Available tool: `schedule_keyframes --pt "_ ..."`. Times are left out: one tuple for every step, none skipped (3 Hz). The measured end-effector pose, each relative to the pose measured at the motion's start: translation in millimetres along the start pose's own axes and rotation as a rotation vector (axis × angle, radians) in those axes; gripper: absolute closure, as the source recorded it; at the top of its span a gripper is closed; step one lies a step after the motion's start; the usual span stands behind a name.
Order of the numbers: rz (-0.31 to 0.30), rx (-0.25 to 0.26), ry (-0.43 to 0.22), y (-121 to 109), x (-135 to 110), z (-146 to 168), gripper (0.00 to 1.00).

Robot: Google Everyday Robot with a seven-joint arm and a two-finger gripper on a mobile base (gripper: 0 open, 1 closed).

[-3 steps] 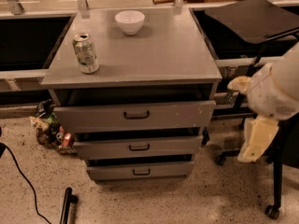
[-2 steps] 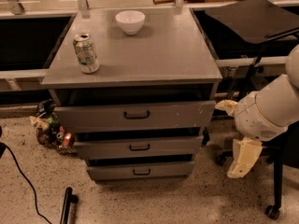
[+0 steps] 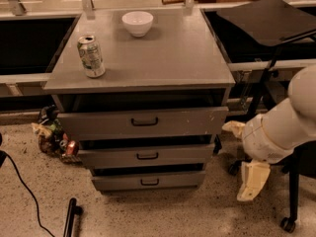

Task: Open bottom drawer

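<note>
On the floor at far left a heap of litter (image 3: 53,137) lies beside the grey cabinet (image 3: 163,58), whose top carries a can (image 3: 91,57) and a white bowl (image 3: 137,22). The bottom drawer (image 3: 113,182), lowest of three, sits just above the floor and looks pushed in, its black handle (image 3: 149,182) untouched. The step in hand seems to be the approach. The gripper (image 3: 253,180) hangs right of the cabinet, well apart from that handle and pointing down; it is open. It would next need to swing left and face the drawer front. The white arm (image 3: 284,125) slopes down from the upper right.
</note>
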State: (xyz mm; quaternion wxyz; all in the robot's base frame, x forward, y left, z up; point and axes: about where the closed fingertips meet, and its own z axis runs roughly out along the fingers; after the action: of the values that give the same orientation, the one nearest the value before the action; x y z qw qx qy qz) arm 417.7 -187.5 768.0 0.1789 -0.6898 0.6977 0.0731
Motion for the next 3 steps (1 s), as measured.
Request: schedule_keyframes --pt "-0.040 -0.059 -0.043 26.7 27.5 73.3 0.00" --pt "-0.081 -0.089 -0.132 51.0 48.1 149.2 0.00" --pt "-0.075 -0.128 -0.262 72.5 54.4 231.8 0.00"
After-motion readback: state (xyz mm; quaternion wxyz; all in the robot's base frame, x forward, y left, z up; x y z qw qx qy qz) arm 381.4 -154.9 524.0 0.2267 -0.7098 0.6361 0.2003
